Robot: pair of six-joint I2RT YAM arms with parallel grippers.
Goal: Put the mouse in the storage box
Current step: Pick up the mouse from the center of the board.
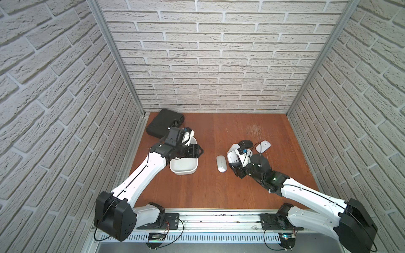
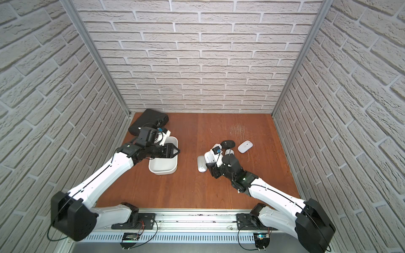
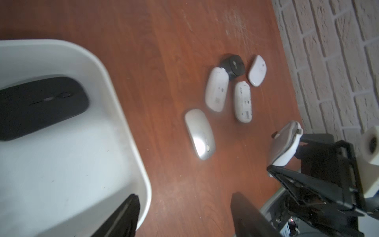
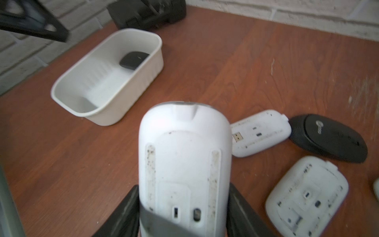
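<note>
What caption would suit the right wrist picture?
Right pincer clamps a white mouse, underside showing, with the white storage box holding one black mouse beyond.

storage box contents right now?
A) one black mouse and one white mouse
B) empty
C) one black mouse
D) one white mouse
C: only a black mouse lies inside the storage box. The white mouse is clamped in the right gripper, outside the box.

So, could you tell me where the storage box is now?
In a top view the storage box sits left of centre, partly under the left gripper, in front of the black case.
</note>
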